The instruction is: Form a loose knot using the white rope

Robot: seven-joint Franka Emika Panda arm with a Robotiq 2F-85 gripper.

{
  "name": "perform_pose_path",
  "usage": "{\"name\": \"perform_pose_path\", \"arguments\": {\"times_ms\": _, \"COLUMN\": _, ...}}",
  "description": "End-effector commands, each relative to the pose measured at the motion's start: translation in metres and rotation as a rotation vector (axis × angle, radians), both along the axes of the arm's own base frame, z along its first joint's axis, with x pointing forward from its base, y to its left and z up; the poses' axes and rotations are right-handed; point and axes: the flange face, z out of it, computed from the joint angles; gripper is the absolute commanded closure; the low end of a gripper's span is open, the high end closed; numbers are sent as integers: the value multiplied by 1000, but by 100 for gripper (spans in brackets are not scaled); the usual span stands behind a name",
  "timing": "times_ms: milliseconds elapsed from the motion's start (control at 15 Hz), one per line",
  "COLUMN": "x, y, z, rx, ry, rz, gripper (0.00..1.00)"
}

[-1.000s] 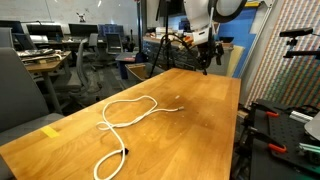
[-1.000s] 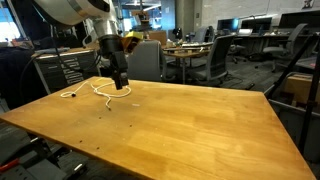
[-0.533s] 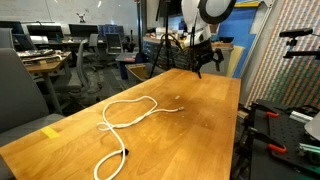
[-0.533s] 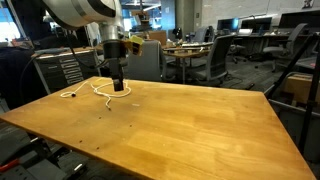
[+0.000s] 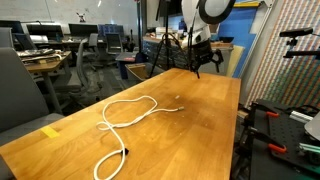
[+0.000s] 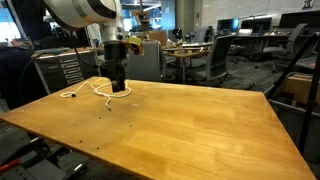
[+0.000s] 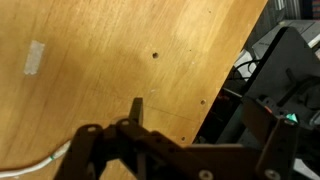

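Rope (image 5: pixel 108 162) shows whole in an exterior view; wrist view catches a sliver, gripper (image 5: pixel 204 72) spread apart.

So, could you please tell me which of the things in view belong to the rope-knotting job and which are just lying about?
For the job:
- white rope, lying loose on the wooden table
- the hand, open, above the table and holding nothing

Just lying about:
- yellow tape patch near the table's edge
- grey office chair beside the table
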Motion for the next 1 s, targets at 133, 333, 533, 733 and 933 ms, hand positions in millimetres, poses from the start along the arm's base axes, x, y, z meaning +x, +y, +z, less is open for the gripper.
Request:
{"name": "perform_pose_path", "arguments": {"times_ms": 133, "x": 10, "y": 2, "z": -1, "rx": 3, "ry": -74, "rz": -297, "gripper": 0}}
{"name": "perform_pose_path", "arguments": {"times_ms": 333, "x": 12, "y": 4, "z": -5, "rx": -11, "ry": -83, "rz": -459, "gripper": 0}}
{"name": "perform_pose_path", "arguments": {"times_ms": 533, "x": 14, "y": 4, "z": -9, "rx": -15, "ry": -74, "rz": -619, "gripper": 0}}
{"name": "perform_pose_path", "arguments": {"times_ms": 733, "x": 8, "y": 7, "z": -13, "rx": 1, "ry": -67, "rz": -630, "gripper": 0}}
{"name": "perform_pose_path", "arguments": {"times_ms": 933, "x": 7, "y": 7, "z": -16, "rx": 2, "ry": -59, "rz": -637, "gripper": 0}}
